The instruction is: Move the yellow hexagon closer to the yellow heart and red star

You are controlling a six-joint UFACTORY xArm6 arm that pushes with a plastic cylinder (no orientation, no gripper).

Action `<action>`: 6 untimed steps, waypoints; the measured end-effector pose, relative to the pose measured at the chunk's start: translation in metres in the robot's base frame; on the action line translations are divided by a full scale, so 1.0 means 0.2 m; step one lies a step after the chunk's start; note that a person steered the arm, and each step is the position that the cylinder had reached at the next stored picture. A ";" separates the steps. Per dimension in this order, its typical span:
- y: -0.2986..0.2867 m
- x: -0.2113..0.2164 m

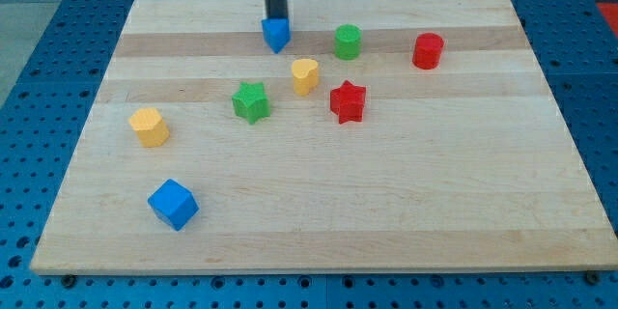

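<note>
The yellow hexagon (149, 126) lies at the view's left, far from the others. The yellow heart (305, 74) sits near the board's middle, and the red star (347, 101) is just right of and below it. My dark rod comes down from the view's top, and my tip (276, 20) rests just behind a small blue block (276, 34), touching or nearly touching it. The tip is above and left of the yellow heart and far from the yellow hexagon.
A green star (251, 102) lies between the hexagon and the heart. A green cylinder (348, 42) and a red cylinder (427, 50) sit toward the top right. A blue cube (173, 204) lies at the lower left. The wooden board (386, 212) rests on a blue perforated table.
</note>
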State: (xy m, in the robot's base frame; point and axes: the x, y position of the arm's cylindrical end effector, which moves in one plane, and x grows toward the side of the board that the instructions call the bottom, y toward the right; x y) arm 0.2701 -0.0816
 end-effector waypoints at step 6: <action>-0.95 0.90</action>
State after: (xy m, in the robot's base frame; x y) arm 0.4503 -0.2709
